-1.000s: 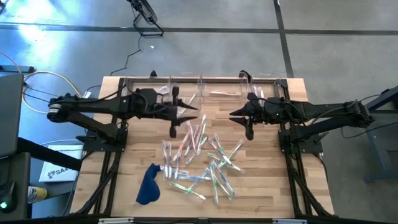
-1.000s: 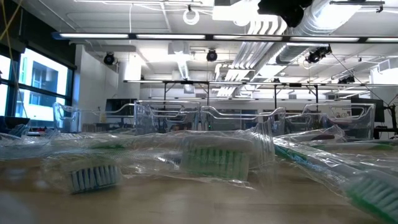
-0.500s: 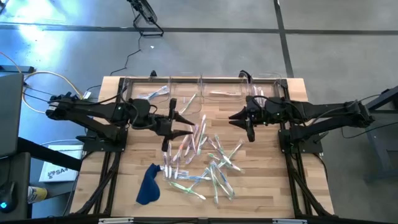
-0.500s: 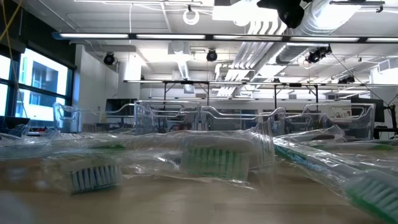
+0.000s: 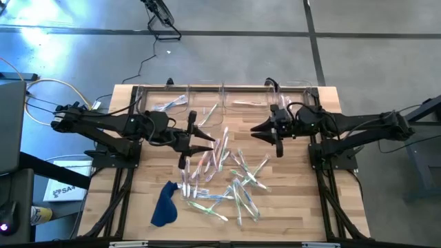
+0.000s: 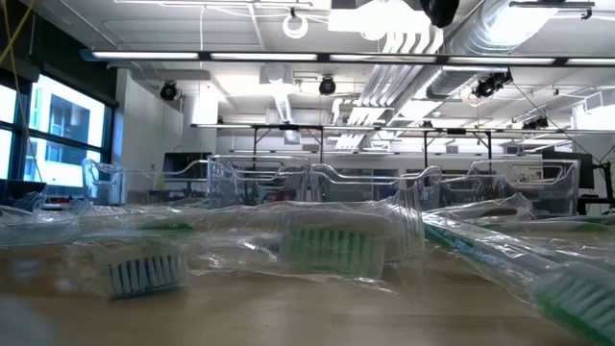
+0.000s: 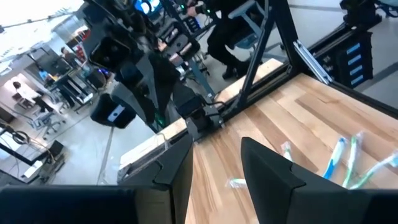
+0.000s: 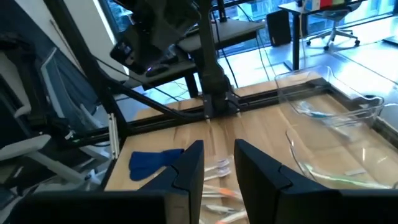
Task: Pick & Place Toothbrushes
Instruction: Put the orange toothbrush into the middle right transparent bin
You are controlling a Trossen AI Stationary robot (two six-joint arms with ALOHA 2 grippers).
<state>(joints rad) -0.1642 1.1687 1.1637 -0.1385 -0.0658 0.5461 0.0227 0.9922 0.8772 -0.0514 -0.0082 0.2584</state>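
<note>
A loose heap of toothbrushes (image 5: 222, 172) in clear wrappers lies on the wooden desk (image 5: 289, 207), spread from its middle toward the near edge; handles show pink, green and blue. In the low view the closest wrapped heads (image 6: 332, 248) sit right before the camera, bristles up against the glossy film. A dark blue cloth (image 5: 164, 204) lies crumpled near the near-left part of the desk, just beside the heap. Clear plastic bins (image 5: 227, 96) stand in a row along the far edge, and a few wrapped toothbrushes already lie inside them.

The left gripper (image 5: 195, 136) hangs over the desk left of the middle, above the far-left fringe of the heap. Its fingers (image 7: 267, 171) stand partly apart with bare wood showing through the gap, and nothing is between them.

The right gripper (image 5: 260, 129) hangs right of the middle, between the bins and the heap. Its fingers (image 8: 255, 163) are also parted by a narrow gap and hold nothing; past them the wrist view shows the blue cloth and some toothbrushes lying on the wood
</note>
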